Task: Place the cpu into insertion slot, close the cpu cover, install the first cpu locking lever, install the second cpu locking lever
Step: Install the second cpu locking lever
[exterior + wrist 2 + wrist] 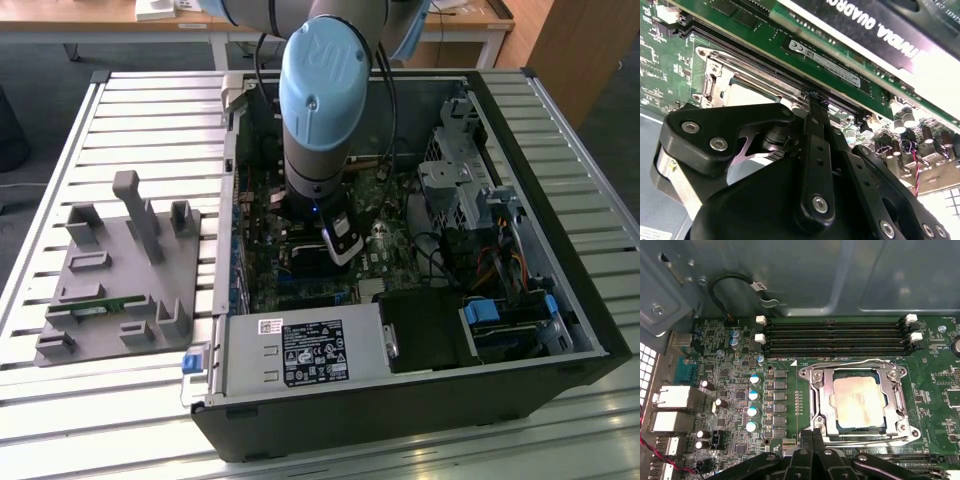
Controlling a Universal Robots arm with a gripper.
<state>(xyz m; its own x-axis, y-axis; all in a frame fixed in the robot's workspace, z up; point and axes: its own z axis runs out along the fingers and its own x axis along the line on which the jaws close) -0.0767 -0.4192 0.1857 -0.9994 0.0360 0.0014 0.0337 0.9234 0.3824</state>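
Observation:
The cpu (858, 401), a dull silver square, lies flat in the black-rimmed insertion slot (860, 429) on the green motherboard. The silver cpu cover (821, 400) is down over it and frames its edges. A thin metal locking lever (865, 438) runs along the socket's side nearest my gripper (812, 436). The black fingers are shut together with their tips at that edge of the socket, nothing visibly between them. In the second wrist view the gripper (812, 97) tip rests between the socket frame and a long dark slot, beside the cpu (742, 92). The arm (318, 130) reaches down into the open computer case.
Long black memory slots (835, 337) lie just beyond the socket. A black graphics card (880, 25) and a green memory stick (830, 60) stand close by. Capacitors (754, 395), the power supply (300, 350), a drive cage (460, 180) and case walls crowd the space. A grey fixture tray (120, 270) sits outside.

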